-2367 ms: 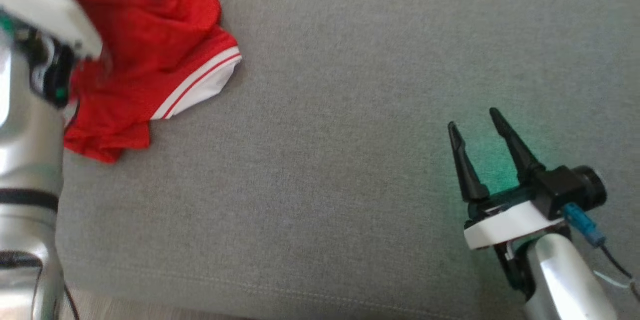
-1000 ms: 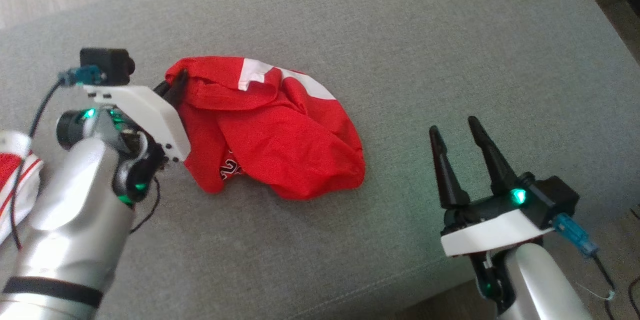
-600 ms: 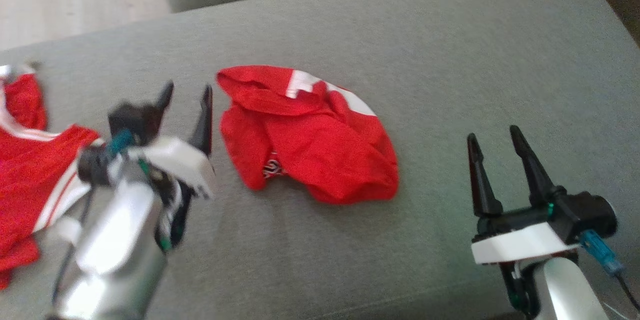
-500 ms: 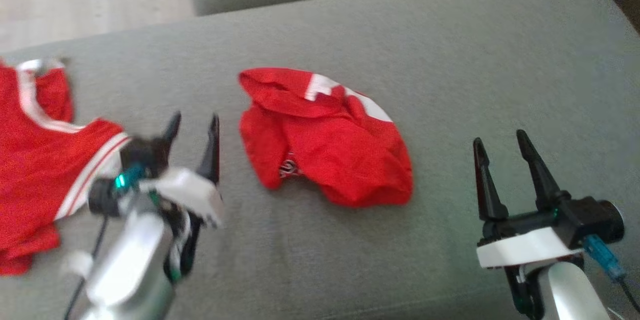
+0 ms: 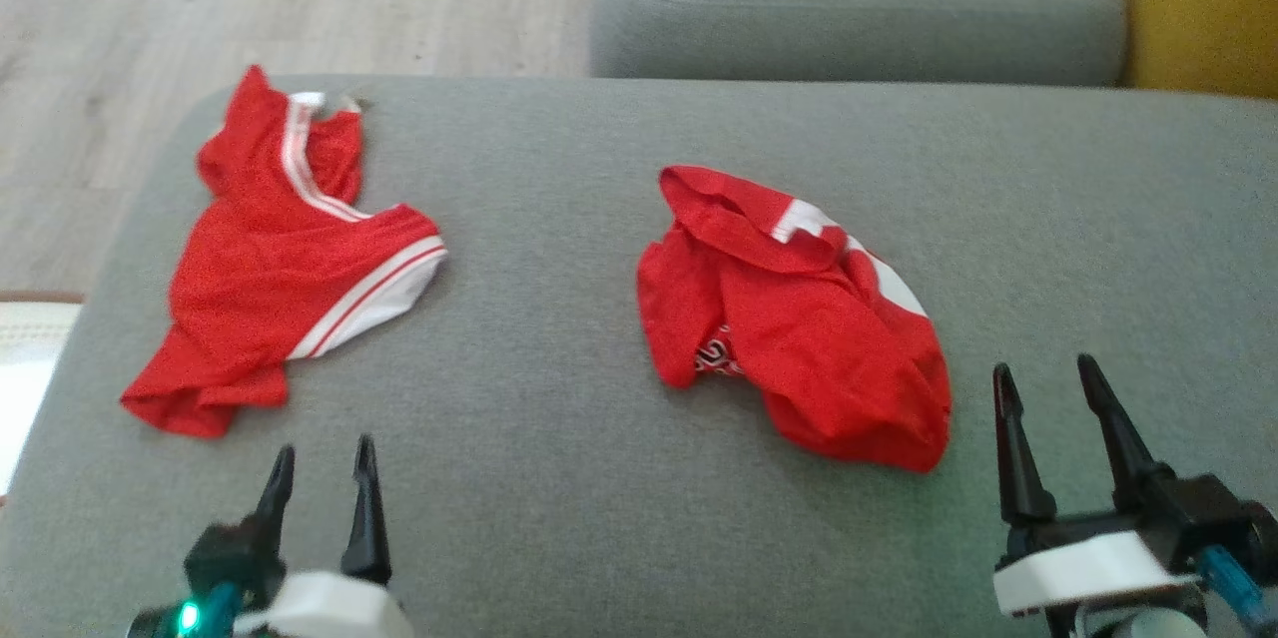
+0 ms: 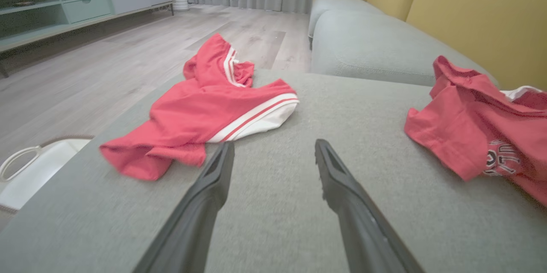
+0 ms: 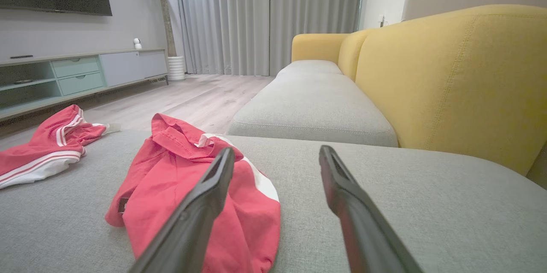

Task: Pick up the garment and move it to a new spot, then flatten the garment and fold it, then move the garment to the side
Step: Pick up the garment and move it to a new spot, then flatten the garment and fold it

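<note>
Both my left tool [image 5: 324,448] and right tool [image 5: 1043,365] are spread wide and empty at the near edge of the sofa seat [image 5: 559,368], with the red garment [image 5: 799,338] crumpled mid-seat.

I list on my screen: cushion [image 5: 559,478], grey; garment [image 5: 799,338], red, white patch, small dark print; second shirt [image 5: 270,289] by its left edge, red, white striped trim; sofa back [image 5: 1198,9], yellow.
</note>
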Motion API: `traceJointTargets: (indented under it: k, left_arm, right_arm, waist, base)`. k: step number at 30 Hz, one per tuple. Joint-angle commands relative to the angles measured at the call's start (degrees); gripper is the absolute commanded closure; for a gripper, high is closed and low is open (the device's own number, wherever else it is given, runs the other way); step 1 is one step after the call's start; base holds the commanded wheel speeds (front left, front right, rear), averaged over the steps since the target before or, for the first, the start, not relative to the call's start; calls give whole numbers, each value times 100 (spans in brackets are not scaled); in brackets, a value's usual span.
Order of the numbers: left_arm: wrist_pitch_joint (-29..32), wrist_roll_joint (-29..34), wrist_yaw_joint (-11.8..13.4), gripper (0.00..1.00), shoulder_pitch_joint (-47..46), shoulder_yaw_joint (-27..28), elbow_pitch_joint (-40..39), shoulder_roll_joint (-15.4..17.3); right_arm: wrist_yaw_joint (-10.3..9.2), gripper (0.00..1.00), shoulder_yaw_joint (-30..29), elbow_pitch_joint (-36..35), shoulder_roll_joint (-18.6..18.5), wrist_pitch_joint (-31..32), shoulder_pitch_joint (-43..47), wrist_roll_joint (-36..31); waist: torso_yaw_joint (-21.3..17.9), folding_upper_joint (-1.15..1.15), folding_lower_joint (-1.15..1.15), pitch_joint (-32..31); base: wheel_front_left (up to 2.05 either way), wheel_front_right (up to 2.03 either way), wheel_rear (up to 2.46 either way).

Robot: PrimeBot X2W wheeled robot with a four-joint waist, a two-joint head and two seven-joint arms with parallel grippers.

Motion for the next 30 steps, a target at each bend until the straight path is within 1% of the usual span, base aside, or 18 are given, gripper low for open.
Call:
traceJointTargets:
  k: [1,6,11,16,24,30]
  left_arm:
    - [-69,139,-104,0,-67,357,-250,-49]
    - [-69,424,-485,0,229,709,-293,-258]
    - [-69,656,-773,0,271,1012,-276,-486]
    - [-69,862,-1065,0,224,1203,-237,-620]
    - [-70,1082,-1326,0,170,1456,-148,-791]
    - [-70,1189,-1433,0,177,1593,-95,-888]
  right_arm:
    - [44,0,49,-127,-16,-38,-41,52]
    - [44,0,-165,-10,4,-38,124,115]
    - [44,0,-131,68,7,-38,160,229]
    - [44,0,-97,114,8,-38,96,289]
    - [44,0,-23,185,9,-38,69,383]
    - [44,0,25,215,9,-38,37,400]
  waist:
    - [181,0,0,-116]
    - [234,0,0,-145]
    - [159,0,0,-114]
    - [70,0,0,-66]
    - [-72,0,0,-63]
    - [-171,0,0,-71]
  base:
    - [0,0,0]
    - [0,0,0]
    - [0,0,0]
    - [0,0,0]
    - [0,0,0]
    - [0,0,0]
